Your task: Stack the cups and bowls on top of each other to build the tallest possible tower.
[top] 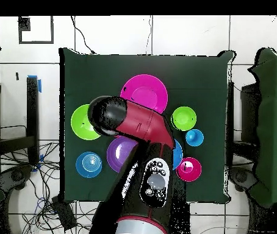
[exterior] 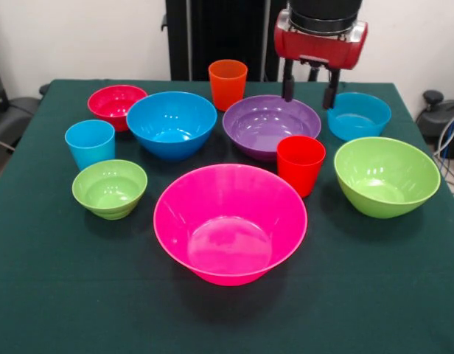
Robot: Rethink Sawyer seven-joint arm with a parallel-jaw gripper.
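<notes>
No tower stands; all pieces sit apart on the green table (exterior: 57, 295). The cups are orange (exterior: 227, 83), red (exterior: 301, 164) and light blue (exterior: 90, 143). The bowls are hot pink (exterior: 229, 221), purple (exterior: 271, 125), large blue (exterior: 171, 124), small blue (exterior: 358, 114), large lime (exterior: 385, 175), small lime (exterior: 109, 188) and crimson (exterior: 116, 103). My gripper (exterior: 309, 90) is open and empty, hanging high above the red cup, between the purple and large lime bowls. In the overhead view the arm (top: 135, 125) hides the gripper, the red and orange cups and part of the purple bowl (top: 118, 153).
The table's front strip lies below the pink bowl in the front view. In the overhead view the pink bowl (top: 144, 93) is farthest from the base, the large lime bowl (top: 80, 122) at left, and the crimson bowl (top: 188, 169) at right.
</notes>
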